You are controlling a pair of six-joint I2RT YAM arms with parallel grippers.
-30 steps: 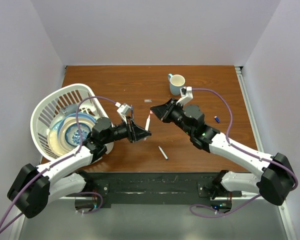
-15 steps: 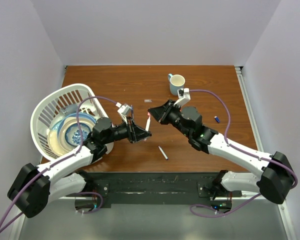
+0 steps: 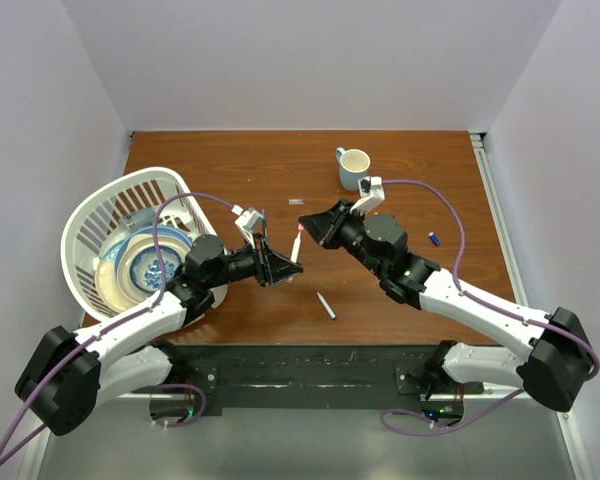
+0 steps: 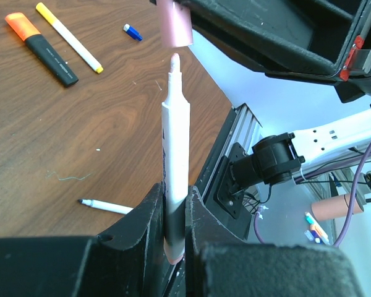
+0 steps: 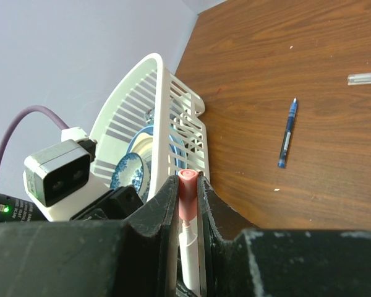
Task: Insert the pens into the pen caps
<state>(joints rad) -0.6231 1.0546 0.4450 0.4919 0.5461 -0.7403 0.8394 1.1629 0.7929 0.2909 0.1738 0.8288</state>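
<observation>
My left gripper [image 4: 174, 193] is shut on a white pen [image 4: 175, 142] and holds it upright, pink tip up. Right above that tip hangs a pink pen cap [image 4: 175, 25], open end down. The right wrist view shows my right gripper [image 5: 187, 184] shut on this pink cap [image 5: 187, 197], with the white pen [image 5: 190, 250] lined up below it. The tip sits at the cap's mouth, barely apart. In the top view the two grippers [image 3: 292, 264] [image 3: 309, 226] meet over the table's middle.
A white basket [image 3: 90, 215] holding plates stands at the left, and a mug [image 3: 354, 165] at the back. On the table lie a grey pen [image 3: 325, 305], a blue cap [image 3: 435, 238], a black highlighter [image 4: 43, 49], a yellow-ended pen [image 4: 68, 37] and a blue pen [image 5: 287, 133].
My right gripper with the pink cap has edged slightly left toward the pen tip. The left arm has hardly moved.
</observation>
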